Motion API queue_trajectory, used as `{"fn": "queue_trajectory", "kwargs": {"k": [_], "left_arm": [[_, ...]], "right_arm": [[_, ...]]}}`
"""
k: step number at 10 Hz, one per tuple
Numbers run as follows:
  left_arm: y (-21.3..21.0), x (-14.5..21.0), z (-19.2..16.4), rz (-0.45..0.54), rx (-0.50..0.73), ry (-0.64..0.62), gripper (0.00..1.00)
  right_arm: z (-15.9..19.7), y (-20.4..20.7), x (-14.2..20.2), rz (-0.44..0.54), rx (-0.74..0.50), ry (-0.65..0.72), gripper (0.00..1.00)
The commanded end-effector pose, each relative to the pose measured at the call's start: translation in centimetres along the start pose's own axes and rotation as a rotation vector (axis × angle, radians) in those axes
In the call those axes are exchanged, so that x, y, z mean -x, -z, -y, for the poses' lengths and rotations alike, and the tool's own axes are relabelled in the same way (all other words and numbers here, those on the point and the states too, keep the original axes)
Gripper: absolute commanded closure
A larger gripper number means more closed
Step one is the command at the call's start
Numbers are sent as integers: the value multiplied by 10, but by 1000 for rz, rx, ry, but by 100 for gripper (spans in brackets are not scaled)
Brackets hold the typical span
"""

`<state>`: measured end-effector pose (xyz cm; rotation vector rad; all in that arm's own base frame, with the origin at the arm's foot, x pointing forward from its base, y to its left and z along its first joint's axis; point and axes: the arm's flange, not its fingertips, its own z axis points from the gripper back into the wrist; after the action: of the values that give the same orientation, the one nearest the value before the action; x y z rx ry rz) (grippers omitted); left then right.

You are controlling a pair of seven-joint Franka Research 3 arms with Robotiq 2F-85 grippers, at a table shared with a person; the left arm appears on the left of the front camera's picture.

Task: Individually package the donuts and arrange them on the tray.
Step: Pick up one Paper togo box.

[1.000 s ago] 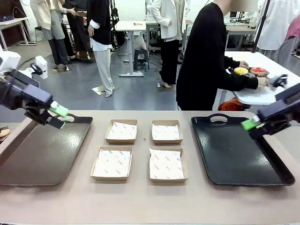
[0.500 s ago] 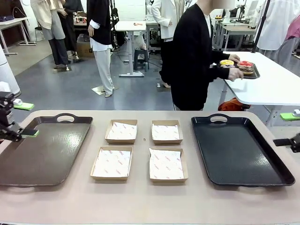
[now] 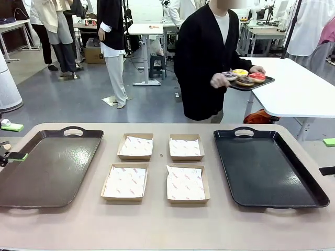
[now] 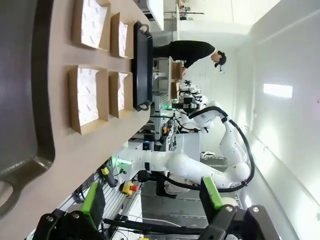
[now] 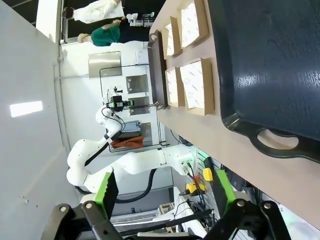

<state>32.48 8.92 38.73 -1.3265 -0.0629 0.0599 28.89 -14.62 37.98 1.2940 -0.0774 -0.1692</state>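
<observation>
Tan laminate is covering the surface (image 3: 157, 225) in front of you. It is carrying a brown tray (image 3: 47, 172) on your left and a black tray (image 3: 267, 167) on your right, both lying flat and bare. A person (image 3: 201, 68) is standing beyond the far edge, well apart from everything you can reach.

Four cardboard cartons (image 3: 124, 182) are sitting in a two-by-two block between the trays, each lined with a printed paper sheet (image 3: 185, 183).

Your left claw (image 4: 152, 200) and right claw (image 5: 166, 192) are both standing wide apart, holding nothing and hanging off the outer ends of the surface.

The person is holding a small dark tray (image 3: 267, 81) level in both hands, and the donuts (image 3: 245, 78) are riding on it, packed close together. You are looking at a yellow-iced one (image 3: 240, 72), a red-glazed one (image 3: 257, 76), a drizzled one (image 3: 229, 75) and a brown one (image 3: 244, 81).

Judging by their look, these are going to be light, soft and easily crushed, with toppings that are likely sticky and quick to smear. You are probably best pinching each ring across its plain lower sides, below the icing, closing gently and lifting level. Avoid pressing down on the glazed top.
</observation>
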Motion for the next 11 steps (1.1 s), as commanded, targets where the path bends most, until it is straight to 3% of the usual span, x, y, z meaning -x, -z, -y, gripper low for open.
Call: {"fn": "queue_trajectory", "kwargs": {"k": [1,2,11], "left_arm": [[6,15,1,-16,-70,25,0],[0,0,0,0,0,0,0],[0,0,0,0,0,0,0]], "right_arm": [[-4,-1,0,-13,2,-26,0],[0,0,0,0,0,0,0],[0,0,0,0,0,0,0]]}}
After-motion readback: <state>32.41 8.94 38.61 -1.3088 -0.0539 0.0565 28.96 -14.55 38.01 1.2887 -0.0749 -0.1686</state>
